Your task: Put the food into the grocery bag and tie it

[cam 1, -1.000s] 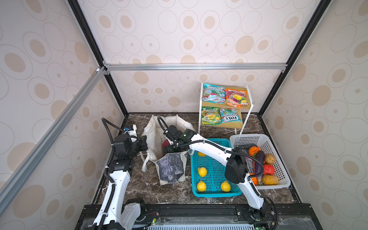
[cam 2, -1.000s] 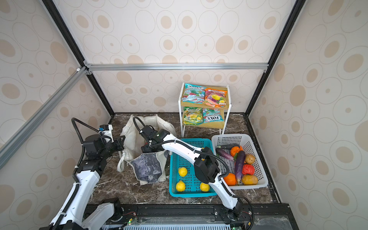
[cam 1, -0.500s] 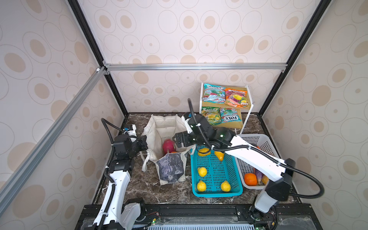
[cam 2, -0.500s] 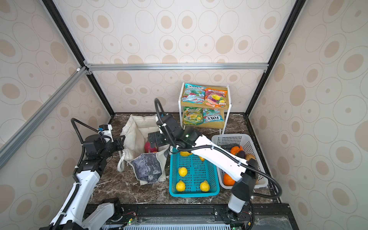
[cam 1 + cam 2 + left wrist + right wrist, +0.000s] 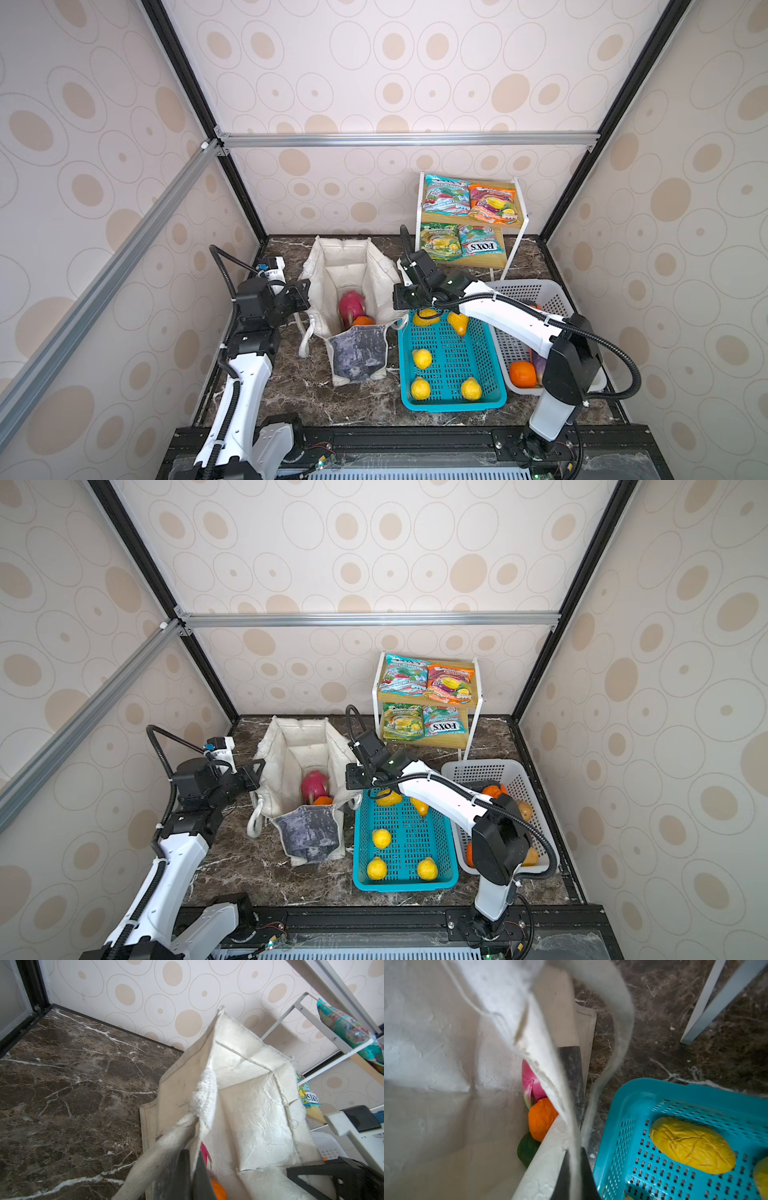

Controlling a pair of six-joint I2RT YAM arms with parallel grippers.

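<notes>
The grocery bag [image 5: 353, 266] [image 5: 305, 746] stands open on the dark marble floor, its blue-grey print facing the front. Inside lie a pink dragon fruit [image 5: 350, 305] [image 5: 532, 1084], an orange [image 5: 362, 321] [image 5: 542, 1119] and a dark green fruit [image 5: 527, 1150]. My left gripper [image 5: 305, 293] [image 5: 192, 1159] is shut on the bag's left rim beside a strap. At the opposite side my right gripper [image 5: 397, 297] [image 5: 575, 1155] is shut on the right rim. Glossy packets [image 5: 469, 199] lie on the shelf. More fruit, including an orange [image 5: 523, 373], sits in the white basket.
A teal basket [image 5: 451, 404] with several yellow fruits stands right of the bag, touching its strap. The white basket [image 5: 536, 291] sits further right, under my right arm. A white-framed wooden shelf [image 5: 515, 232] stands at the back. Walls close in on three sides.
My right gripper came up out of the bag, swung to its right rim and shut on it. The bag's right side now stands slightly further in. My left gripper kept its hold.
</notes>
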